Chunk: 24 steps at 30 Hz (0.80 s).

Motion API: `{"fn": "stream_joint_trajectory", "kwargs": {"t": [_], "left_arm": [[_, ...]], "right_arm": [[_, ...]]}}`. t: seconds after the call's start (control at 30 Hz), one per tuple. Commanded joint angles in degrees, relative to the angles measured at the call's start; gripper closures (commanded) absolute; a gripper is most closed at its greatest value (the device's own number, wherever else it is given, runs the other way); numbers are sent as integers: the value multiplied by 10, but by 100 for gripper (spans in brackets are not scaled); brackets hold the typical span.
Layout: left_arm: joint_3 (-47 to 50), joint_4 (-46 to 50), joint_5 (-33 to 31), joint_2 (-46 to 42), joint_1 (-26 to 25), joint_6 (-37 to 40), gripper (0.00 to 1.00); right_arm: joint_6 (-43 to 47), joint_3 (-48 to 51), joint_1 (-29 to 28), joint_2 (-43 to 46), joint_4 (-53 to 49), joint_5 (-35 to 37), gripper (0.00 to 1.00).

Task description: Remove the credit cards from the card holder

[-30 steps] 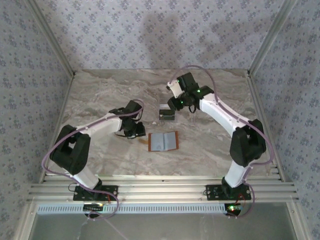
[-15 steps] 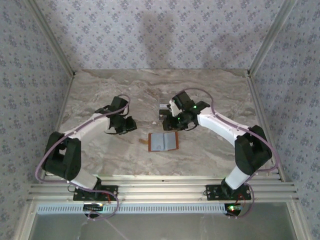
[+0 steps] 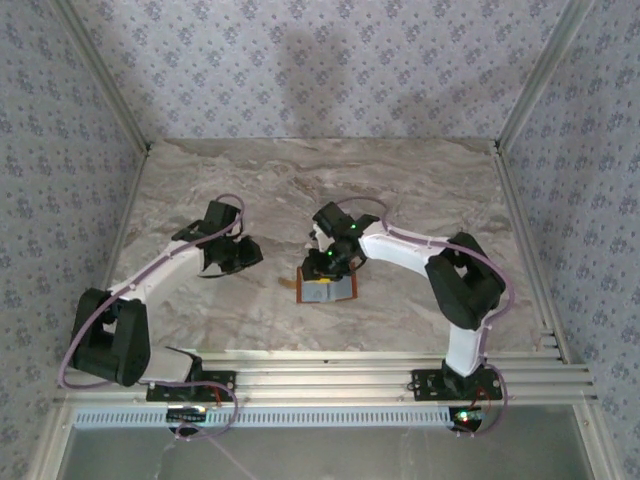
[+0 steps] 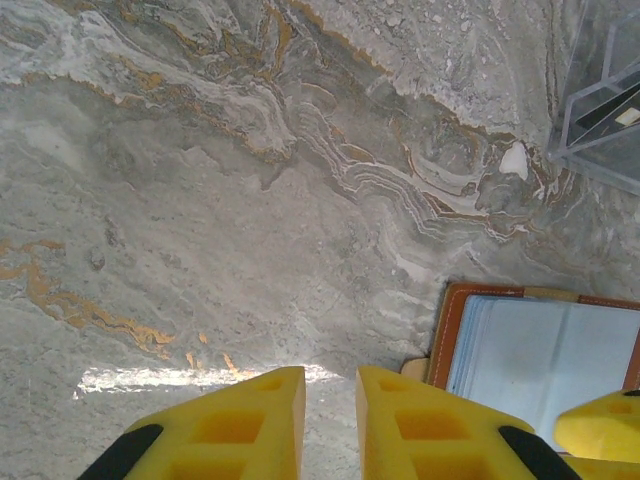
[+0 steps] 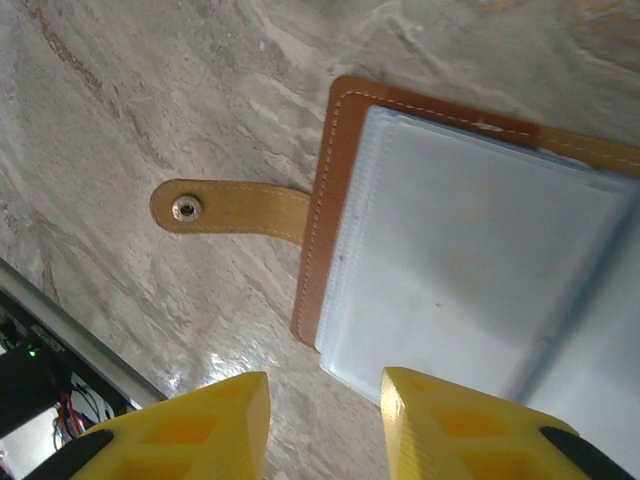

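The left gripper [image 3: 238, 256] hangs over bare table [image 3: 420, 180], a smooth slab of grey marble pattern with rust-coloured veins. Its blocky yellow fingers [image 4: 250, 425] stand a narrow gap apart with nothing between them. Compared with half a second ago, this arm has drawn further left and back, well apart from the card holder [image 3: 335, 292]. The holder has not shifted and lies open and flat near the middle of the table. To the holder's left a tan strap [image 5: 240, 210] ends in a small round metal snap [image 5: 184, 208]. The cover is orange-brown, leather-like, with pale stitching along a rounded edge, and its inner face is glossy pale grey-blue sleeves. Whether credit cards sit in those sleeves I cannot tell. The right gripper [image 5: 325, 400], which half a second ago was behind the holder, has come down low over it. Its yellow fingers are apart, straddling the holder's near corner and gripping nothing. Just behind the holder stands a clear plastic tray [image 4: 585, 95] with something dark and flat showing through its wall. In the top view the right arm covers the tray and the holder's far edge.
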<state>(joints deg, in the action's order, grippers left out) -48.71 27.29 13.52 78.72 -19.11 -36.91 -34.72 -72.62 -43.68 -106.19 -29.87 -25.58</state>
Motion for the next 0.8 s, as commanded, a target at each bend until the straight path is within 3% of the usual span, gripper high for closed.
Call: {"fn": "stream_joint_trajectory", "kwargs": {"t": [0.0, 0.77], "left_arm": [[9, -10, 4, -16, 2, 0, 79], [13, -18, 21, -19, 2, 0, 78]], "right_arm": [[-24, -30, -12, -23, 0, -9, 63], [-18, -65, -20, -88, -29, 12, 61]]}}
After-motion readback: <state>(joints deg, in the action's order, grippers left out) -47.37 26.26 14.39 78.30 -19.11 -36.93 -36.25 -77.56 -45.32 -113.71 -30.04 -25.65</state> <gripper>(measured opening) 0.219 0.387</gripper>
